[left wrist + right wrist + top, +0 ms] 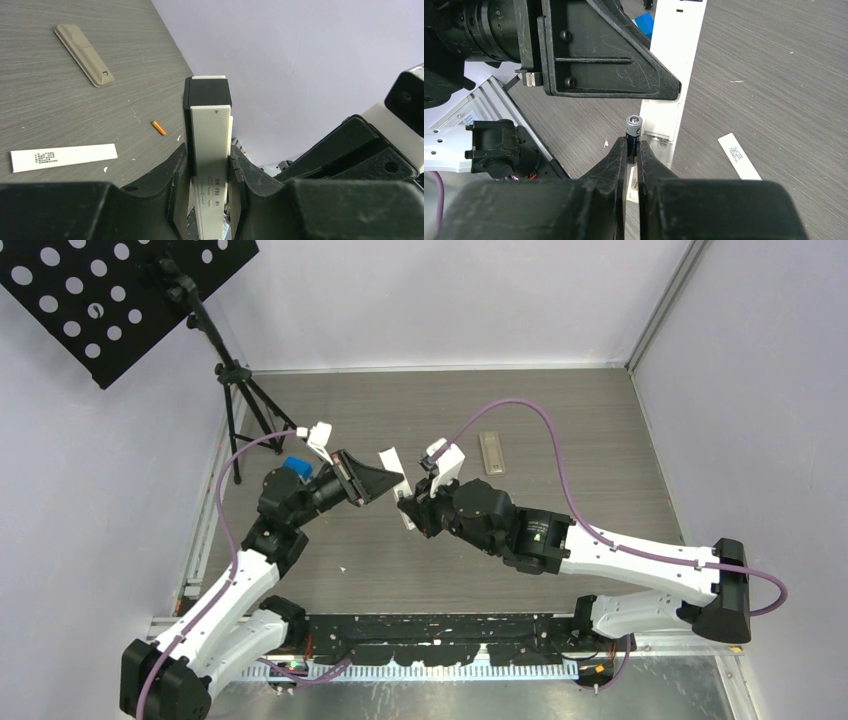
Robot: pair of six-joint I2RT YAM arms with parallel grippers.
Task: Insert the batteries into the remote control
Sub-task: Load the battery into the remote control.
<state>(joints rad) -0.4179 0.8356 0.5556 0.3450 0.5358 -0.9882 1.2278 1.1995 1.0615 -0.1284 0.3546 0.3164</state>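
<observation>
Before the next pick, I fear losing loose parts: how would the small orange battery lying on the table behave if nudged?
The orange battery is a tiny cylinder lying on its side, so a sideways nudge would probably roll it across the flat table. Being so small, it is likely light and easily flicked.

1. Showing matt grey wood grain across the table (125, 45).
2. Looking like smooth white plastic on the remote (212, 132), glossier on its black end.
3. Gleaming as silvery metal atop the dark, shiny battery (632, 134).

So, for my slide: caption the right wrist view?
Right tool pinches a dark battery beside the white remote the left tool holds.
</observation>
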